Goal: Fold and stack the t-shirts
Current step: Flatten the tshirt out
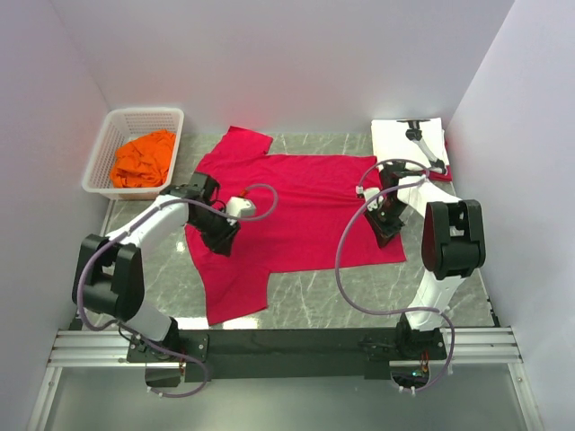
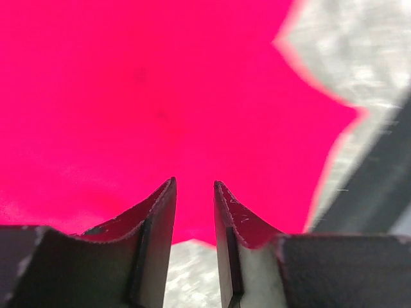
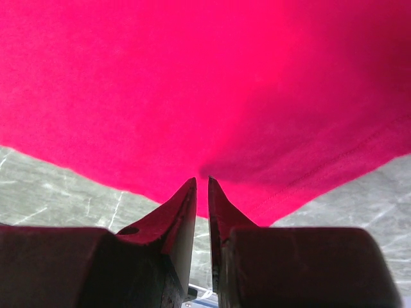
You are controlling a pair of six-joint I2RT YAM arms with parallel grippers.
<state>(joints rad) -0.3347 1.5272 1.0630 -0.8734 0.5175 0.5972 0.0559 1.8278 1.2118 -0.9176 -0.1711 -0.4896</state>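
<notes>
The right tool (image 3: 201,179) has its jaws drawn almost together, with only a thin slit between them. They are over the red t-shirt (image 3: 205,77), inside the stitched hem, and the cloth lies flat at the tips. In the right wrist view the hem runs below the tips, with the grey marbled counter (image 3: 58,186) showing beneath it on both sides.

The left tool (image 2: 194,181) has its jaws apart with a plain gap. The shirt's (image 2: 160,96) edge lies well below the tips, and in the gap red cloth shows above and counter below. Nothing looks squeezed between the fingers. Beyond the tips the edge runs in wavy folds.

From above, the left tool (image 1: 218,235) sits on the shirt's left end, between the two sleeves. The right tool (image 1: 388,224) is at the opposite end, toward the counter's right edge.

The red t-shirt (image 1: 296,206) is spread across the middle of the counter (image 1: 305,305). One sleeve points to the far edge and the other to the near edge.

The orange t-shirt (image 1: 144,159) lies crumpled in the white basket (image 1: 144,112) at the far left corner. The white t-shirt (image 1: 395,135) lies flat at the far right corner, just beyond the right tool.
</notes>
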